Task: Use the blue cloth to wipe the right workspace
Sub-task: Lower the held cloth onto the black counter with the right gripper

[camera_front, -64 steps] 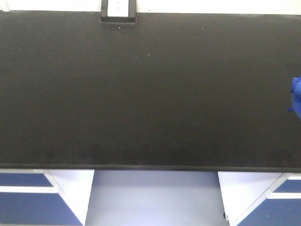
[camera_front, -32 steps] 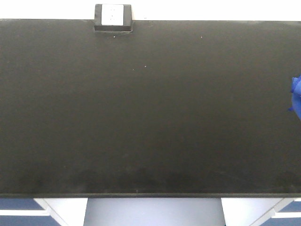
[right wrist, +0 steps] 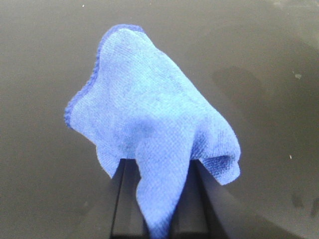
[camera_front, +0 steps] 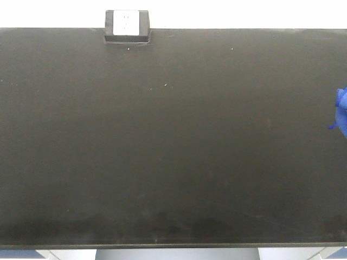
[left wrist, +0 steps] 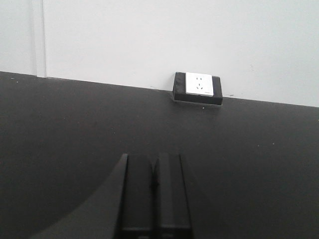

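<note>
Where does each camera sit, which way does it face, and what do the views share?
Exterior front-facing: high at the near side, looking down across the black benchtop toward the outlet box; no arm shows, only the blue cloth at the right edge.
Left wrist: low over the benchtop, facing the wall and outlet box; the left gripper shows, shut and empty.
Right wrist: looking down at the benchtop; the right gripper shows, pinching the blue cloth.
Shared: outlet box, front and left wrist; cloth, front and right wrist.

Outlet box [camera_front: 127,24] rear-left; cloth [camera_front: 341,111] far right
</note>
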Tool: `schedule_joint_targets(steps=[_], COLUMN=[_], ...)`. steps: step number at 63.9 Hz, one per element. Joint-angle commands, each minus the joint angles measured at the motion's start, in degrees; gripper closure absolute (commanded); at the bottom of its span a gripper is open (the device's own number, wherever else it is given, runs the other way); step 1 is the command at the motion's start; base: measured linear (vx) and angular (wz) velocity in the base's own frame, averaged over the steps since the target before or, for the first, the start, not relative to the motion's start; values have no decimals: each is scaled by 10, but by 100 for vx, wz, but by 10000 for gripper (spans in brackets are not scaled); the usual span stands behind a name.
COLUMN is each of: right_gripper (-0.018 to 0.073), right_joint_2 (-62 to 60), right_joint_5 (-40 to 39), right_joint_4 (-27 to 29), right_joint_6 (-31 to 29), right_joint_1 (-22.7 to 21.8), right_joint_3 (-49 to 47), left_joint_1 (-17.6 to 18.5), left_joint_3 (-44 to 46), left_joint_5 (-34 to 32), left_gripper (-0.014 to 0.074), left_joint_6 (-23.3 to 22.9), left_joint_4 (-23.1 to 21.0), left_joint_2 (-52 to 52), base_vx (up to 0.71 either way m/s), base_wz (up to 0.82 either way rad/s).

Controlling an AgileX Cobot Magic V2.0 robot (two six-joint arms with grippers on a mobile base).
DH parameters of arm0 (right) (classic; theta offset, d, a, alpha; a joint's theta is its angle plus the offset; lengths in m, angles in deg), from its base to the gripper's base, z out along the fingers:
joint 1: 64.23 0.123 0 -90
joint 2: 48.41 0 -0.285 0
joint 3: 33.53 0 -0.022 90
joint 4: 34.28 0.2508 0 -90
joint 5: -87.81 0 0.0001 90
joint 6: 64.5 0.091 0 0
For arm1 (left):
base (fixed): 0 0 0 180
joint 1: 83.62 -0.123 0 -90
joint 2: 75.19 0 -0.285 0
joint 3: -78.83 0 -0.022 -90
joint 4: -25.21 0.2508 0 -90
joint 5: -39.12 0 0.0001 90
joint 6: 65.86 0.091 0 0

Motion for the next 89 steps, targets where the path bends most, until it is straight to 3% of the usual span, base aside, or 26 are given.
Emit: schedule_joint_targets(steps=[1,45,56,72,89], right_gripper=[567,567,567,567,567], right_joint_2=[-5,-3,5,101,265], right_joint_5=[-40,-46,-46,-5,-75], right_joint_4=[-4,-4,26,33,106], right_joint_6=[-3,-3,0,-30,-92], right_joint_1=[-3,-3,-3,-3,1], right_joint_3=[-16,-16,-16,-16,-16], left_joint_1=[3,3,3,3,3], left_joint_3=[-18,-18,-18,-18,-18], left_joint_5=[-45,-45,-45,-45,-45], left_gripper=[602,602,602,602,602], left_joint_6=[-5,-5,-5,-5,-5], left_joint_4=[-4,-4,-4,-4,-4], left_joint_2=[9,9,9,9,9], base_vx=[5,1,0,0,0], base_wz=[0,0,0,0,0])
